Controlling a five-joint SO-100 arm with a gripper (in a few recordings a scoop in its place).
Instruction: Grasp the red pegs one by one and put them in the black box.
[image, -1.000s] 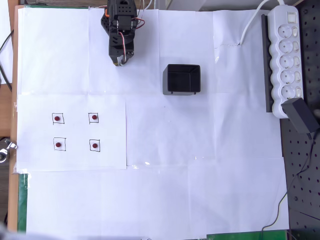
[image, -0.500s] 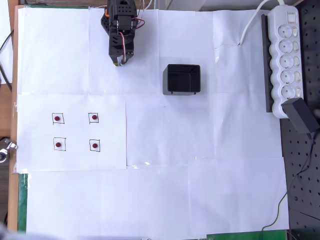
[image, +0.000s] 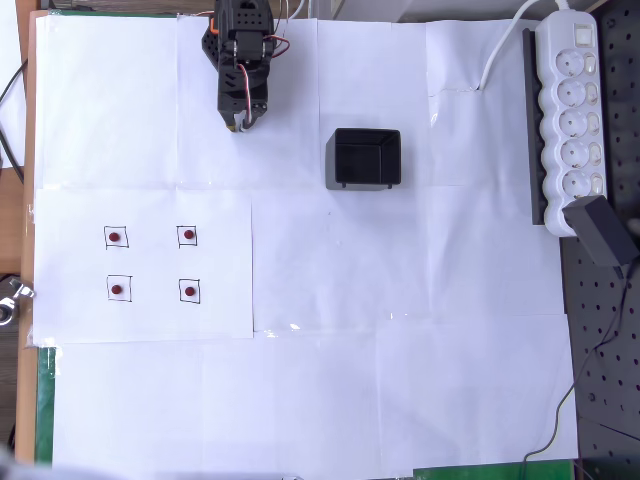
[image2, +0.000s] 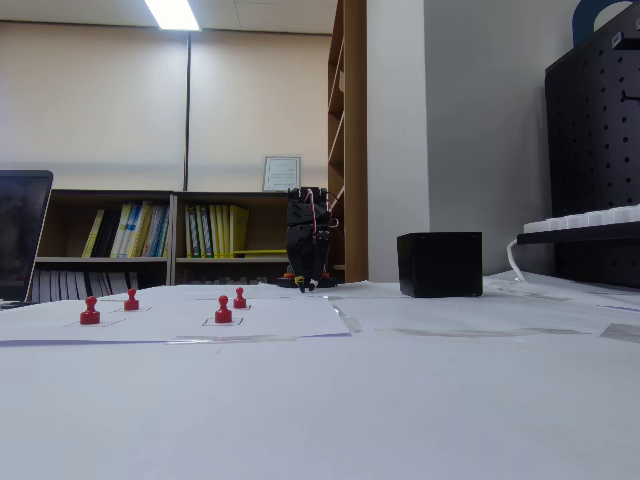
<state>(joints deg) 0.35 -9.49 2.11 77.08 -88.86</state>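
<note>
Red pegs (image: 152, 264): four upright, each inside its own drawn square, left side of the overhead view.
Black box (image: 364, 158): on the white paper (image: 400, 300), well apart from them.
Gripper (image: 243, 125): near the far edge, tips down, gap too small to judge.

No movement of the gripper (image: 241, 124) since a second ago.

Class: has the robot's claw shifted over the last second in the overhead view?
No. The claw keeps its spot left of the small black square plastic box.
</note>
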